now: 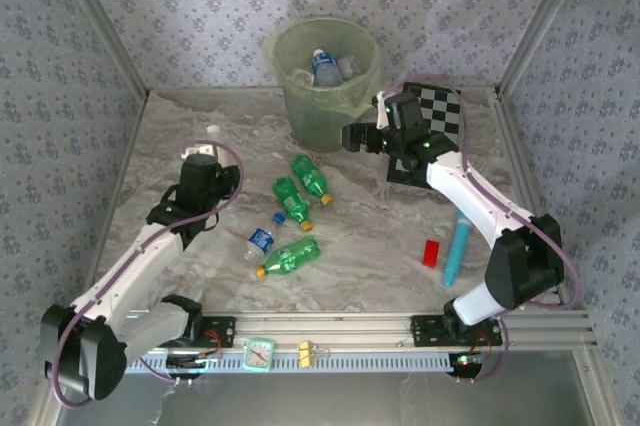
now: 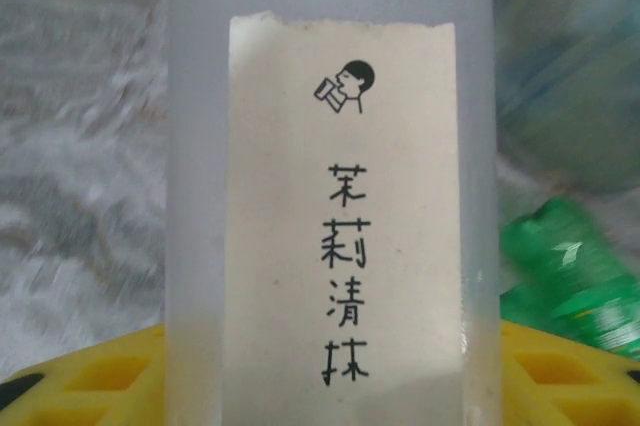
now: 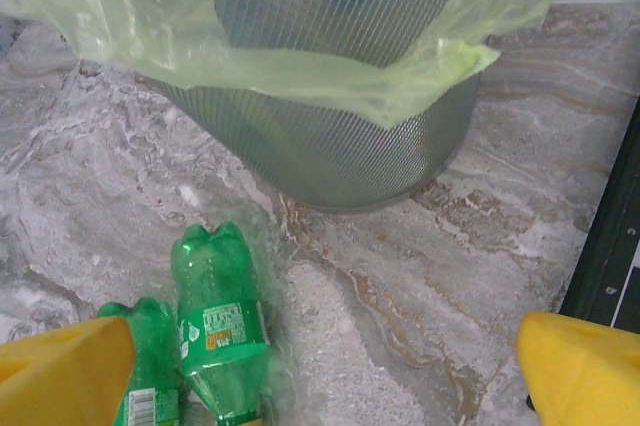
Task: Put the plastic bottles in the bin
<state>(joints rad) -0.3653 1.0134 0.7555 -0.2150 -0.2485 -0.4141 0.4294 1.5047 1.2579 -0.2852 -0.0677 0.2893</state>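
Grip first: left tool [image 2: 330, 386] closing round frosted bottle [image 2: 330, 196], which stands upright between its fingers. Worry: smooth wall could slide out on lift, bottle dropping short of bin. Right tool [image 3: 320, 366] released, fingers wide. Green bottles [image 3: 220, 331] lie beneath it, bin [image 3: 330, 146] just ahead.

Read the cream label [image 2: 340, 246] on the frosted bottle [image 2: 330, 46]: a drinking-figure icon, then vertical characters 茉莉清 and a fourth, unclear. The green bottles' [image 3: 220, 326] labels are illegible to you.

Frosted plastic bottle [image 2: 200, 246] (matt paper label [image 2: 340, 226]), mesh bin [image 3: 330, 156]
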